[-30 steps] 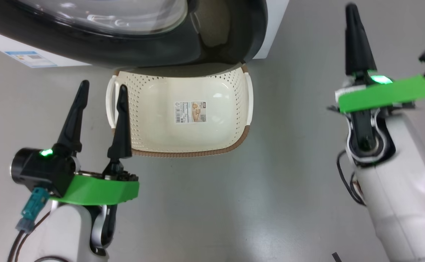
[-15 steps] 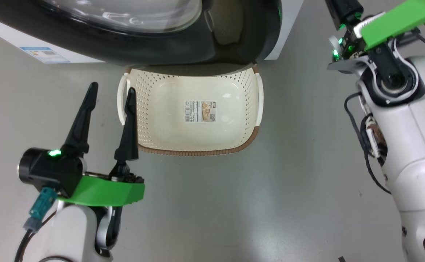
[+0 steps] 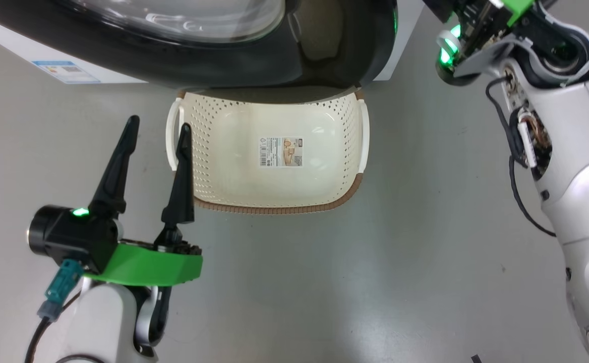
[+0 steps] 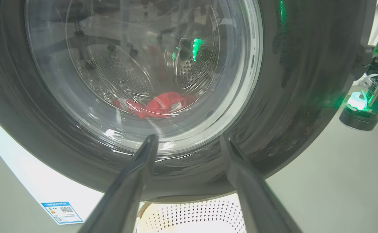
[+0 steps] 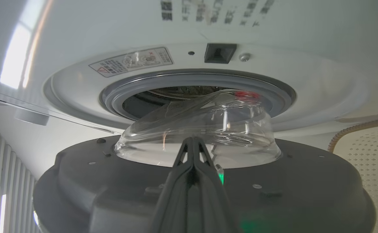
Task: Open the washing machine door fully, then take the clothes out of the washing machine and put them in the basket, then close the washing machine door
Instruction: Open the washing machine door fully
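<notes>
— Clothes (image 4: 156,105) location?
— Lay in the drum (image 4: 127,81), seen through the part-open washing machine door (image 3: 325,50), which overhung the basket (image 3: 274,207).
— End effectors?
— Left end effector (image 3: 159,122) spread wide, empty; right end effector (image 5: 193,139) pinched closed behind the door.

The left gripper (image 3: 158,126) is held low, fingers spread wide; the right gripper (image 5: 193,141) is closed tight, the right arm (image 3: 579,151) stretched forward.

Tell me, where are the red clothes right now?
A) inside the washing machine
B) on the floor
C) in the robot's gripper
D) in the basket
A: the clothes lie in the drum behind the glass of the washing machine door, while the basket holds just its paper label.
</notes>
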